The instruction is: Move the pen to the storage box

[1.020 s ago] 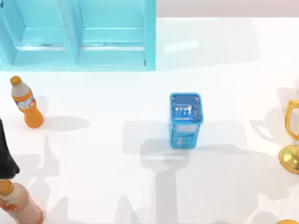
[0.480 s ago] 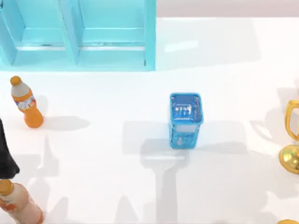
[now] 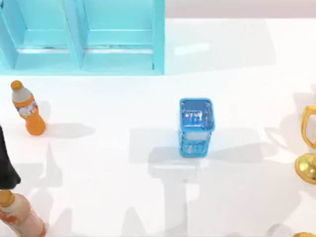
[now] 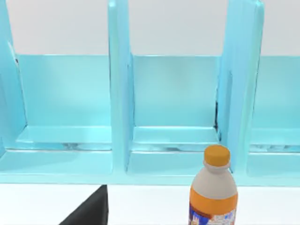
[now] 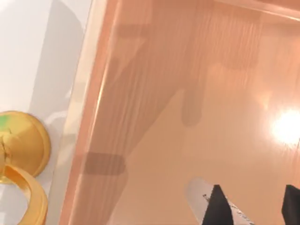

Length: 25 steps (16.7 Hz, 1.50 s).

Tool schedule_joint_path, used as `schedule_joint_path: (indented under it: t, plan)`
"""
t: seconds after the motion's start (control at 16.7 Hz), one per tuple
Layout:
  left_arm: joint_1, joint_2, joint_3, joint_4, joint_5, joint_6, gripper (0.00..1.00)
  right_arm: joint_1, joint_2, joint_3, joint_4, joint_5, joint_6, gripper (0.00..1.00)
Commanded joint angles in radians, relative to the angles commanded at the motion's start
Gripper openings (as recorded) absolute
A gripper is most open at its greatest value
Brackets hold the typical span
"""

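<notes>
The right gripper (image 5: pixel 253 191) hangs past the table's right edge (image 5: pixel 77 140), pointing down over a peach-coloured floor (image 5: pixel 187 70). Its two black fingers (image 5: pixel 219 211) stand well apart, so it is open. The pen (image 5: pixel 197 194) shows as a short silvery-grey length of barrel with small dark marks. It slants out from behind one finger, and part of it is hidden by that finger. Whether the finger touches it cannot be told. Close by, on the white table top at that same edge, stands a gold trophy (image 5: pixel 18 140).

The left arm is over the table's near-left part, its wrist camera facing the cyan shelf (image 4: pixel 117 93) along the far edge.

From above, a pale orange bottle (image 3: pixel 19 217) stands at the near-left corner. A black shape (image 3: pixel 6 165) rises at the left edge, with an orange bottle (image 3: pixel 28 109) farther along that edge. The blue storage box (image 3: pixel 196 126) stands upright mid-table, well apart from the trophy (image 3: pixel 308 158) at the right edge.
</notes>
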Motion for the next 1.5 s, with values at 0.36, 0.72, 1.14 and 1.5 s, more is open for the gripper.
schedule_joint_path:
  t: [0.36,0.72,1.14,1.5]
  plan:
    - [0.000,0.000,0.000,0.000,0.000,0.000,1.00,-0.002,-0.042,-0.084,0.066,-0.025,0.039,0.00]
    - [0.000,0.000,0.000,0.000,0.000,0.000,1.00,-0.002,-0.042,-0.084,0.066,-0.025,0.039,0.30]
    - [0.000,0.000,0.000,0.000,0.000,0.000,1.00,-0.002,-0.042,-0.084,0.066,-0.025,0.039,0.83]
    - [0.000,0.000,0.000,0.000,0.000,0.000,1.00,-0.002,-0.042,-0.084,0.066,-0.025,0.039,1.00]
